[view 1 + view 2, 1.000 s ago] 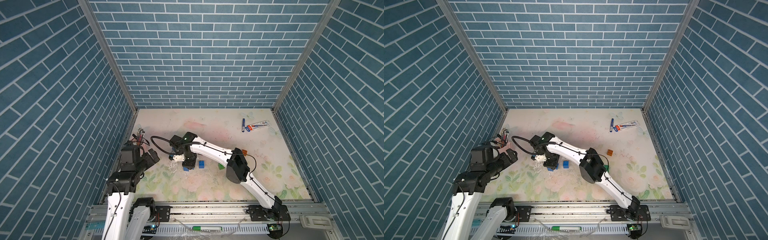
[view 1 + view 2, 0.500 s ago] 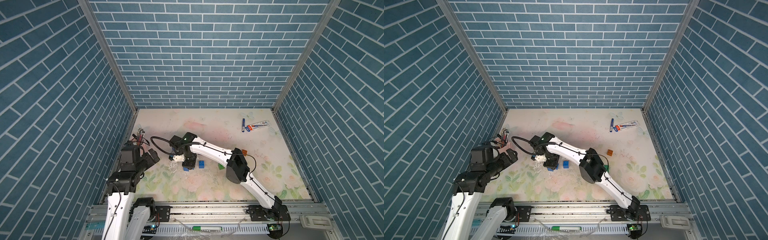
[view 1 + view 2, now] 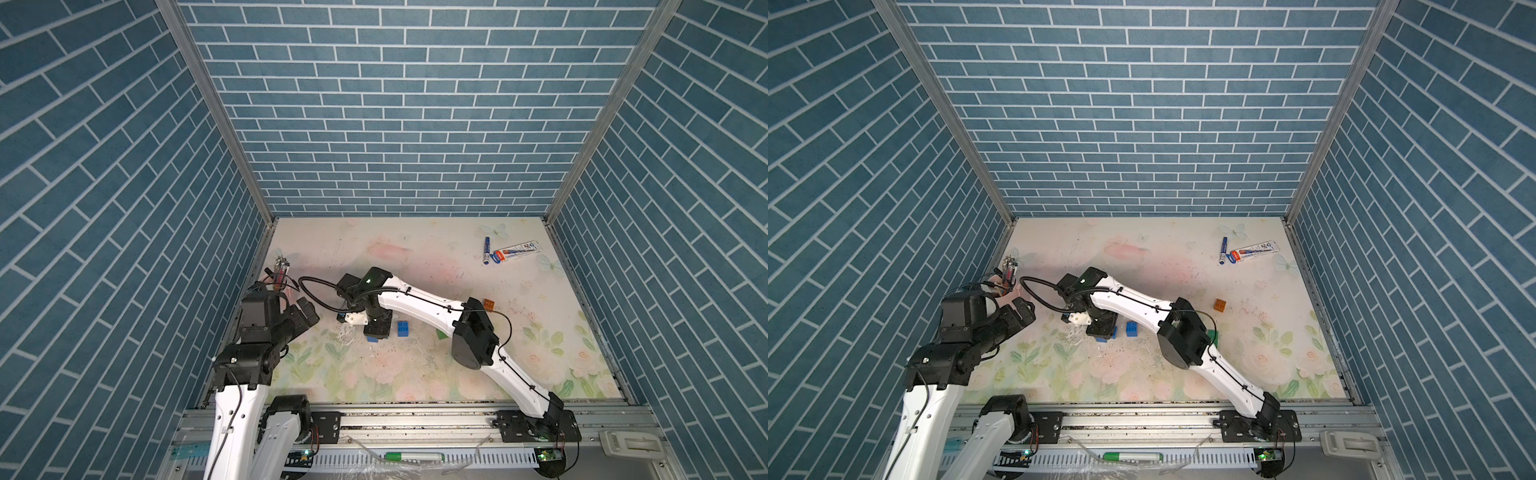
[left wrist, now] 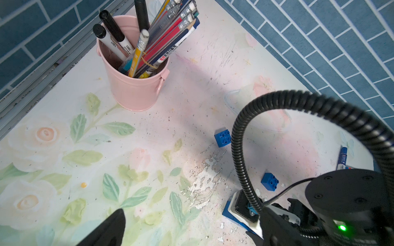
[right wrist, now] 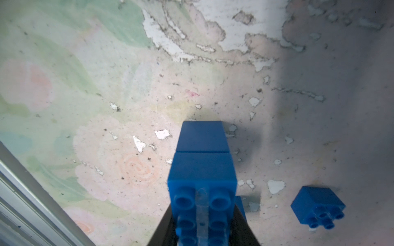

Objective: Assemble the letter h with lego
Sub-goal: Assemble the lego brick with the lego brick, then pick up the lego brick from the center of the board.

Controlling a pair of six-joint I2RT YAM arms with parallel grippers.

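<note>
Pinches two stacked blue bricks (image 5: 202, 166) in right tool (image 5: 204, 225). Holds left tool (image 3: 301, 309) spread beside pink pen bucket (image 4: 136, 89).

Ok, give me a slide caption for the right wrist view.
Right claw shut on stacked blue bricks, a loose blue brick nearby on the worn floral table.

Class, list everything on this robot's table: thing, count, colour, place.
Stack of blue studded plastic bricks: two, blue, between the right fingers.
Loose blue bricks: two, blue, mid-table.
Orange studded brick: one, orange, beyond the right elbow.
Green brick: one, green, partly under that elbow.
Blue marker pen: one, blue, far right corner.
Pen packet: one, white, beside the marker.
Pink metal bucket of pens: one, pink, far left.
Left fingers: black, open, empty, near the bucket.
Right fingers: black, closed on the stack.
</note>
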